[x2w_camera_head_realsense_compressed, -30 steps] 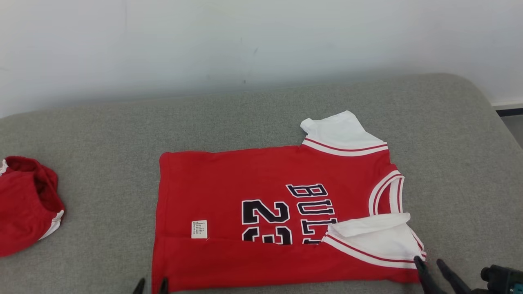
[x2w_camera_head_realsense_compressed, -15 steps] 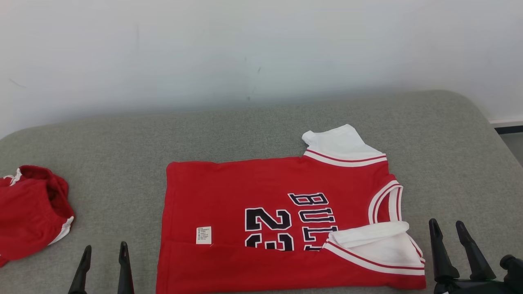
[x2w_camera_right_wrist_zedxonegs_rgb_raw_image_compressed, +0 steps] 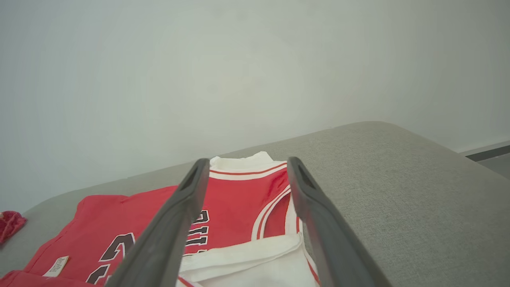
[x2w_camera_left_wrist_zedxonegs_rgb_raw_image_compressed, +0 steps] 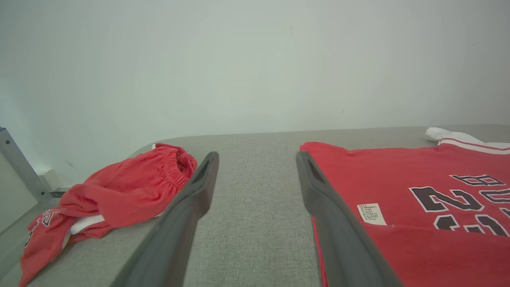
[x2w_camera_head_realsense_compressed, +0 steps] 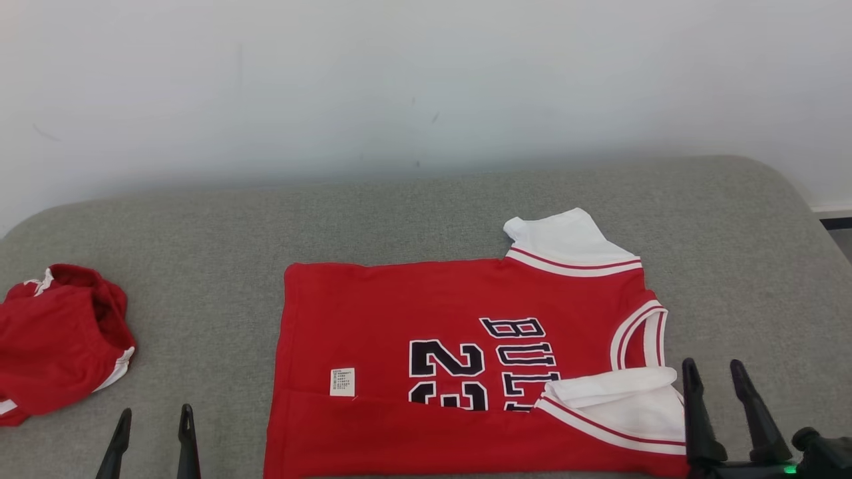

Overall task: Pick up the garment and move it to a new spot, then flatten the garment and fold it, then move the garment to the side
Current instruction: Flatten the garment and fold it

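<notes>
The garment is a red jersey with white sleeves and dark lettering. It lies flat on the grey cushion with its near long edge folded over the lower half of the number. The left wrist view shows it at right, the right wrist view under the fingers. My left gripper stands open at the bottom left, off the jersey's hem, holding nothing. My right gripper stands open just right of the folded white sleeve, also empty.
A crumpled pair of red shorts lies at the cushion's left end, seen too in the left wrist view as red shorts. The grey cushion runs back to a pale wall. Its rounded right edge drops to the floor.
Both grippers rose, the left one opening wider. The folded edge stays lying on the jersey. The head camera shifted, so the whole picture slid.
</notes>
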